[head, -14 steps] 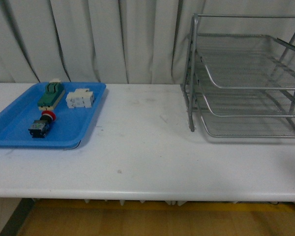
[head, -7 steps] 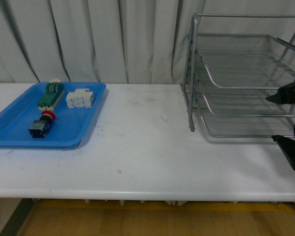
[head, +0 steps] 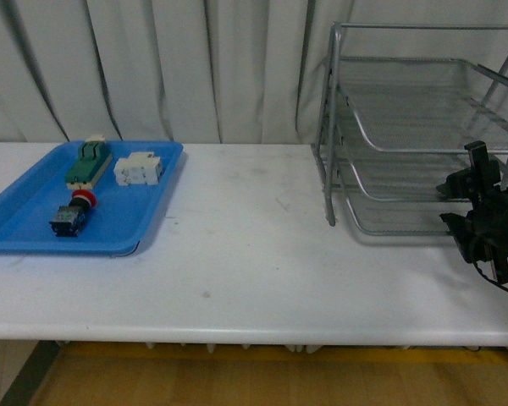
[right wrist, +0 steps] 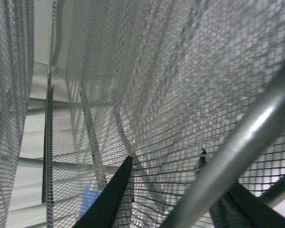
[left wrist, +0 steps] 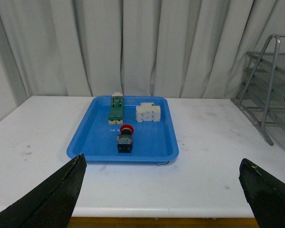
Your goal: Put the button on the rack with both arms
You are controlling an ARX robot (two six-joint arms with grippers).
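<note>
The button (head: 71, 213), with a red cap on a black body, lies in the blue tray (head: 17, 237) at the table's left. It also shows in the left wrist view (left wrist: 125, 140). The silver wire rack (head: 406, 127) stands at the back right. My right gripper (head: 447, 203) is open and empty, its tips at the front right of the rack's lower tiers. In the right wrist view the rack's mesh (right wrist: 180, 71) fills the picture close up, with a frame tube across the right gripper (right wrist: 164, 164). My left gripper (left wrist: 161, 162) is open and empty, well short of the tray and facing it.
The tray also holds a green-and-cream terminal block (head: 88, 162) and a white block (head: 138, 169) beyond the button. A white curtain (head: 195, 68) hangs behind the table. The table's front edge (head: 237, 334) runs across the front view.
My right gripper was out of view, came in from the right, and has moved left up to the rack's front. The button and tray have not moved.
</note>
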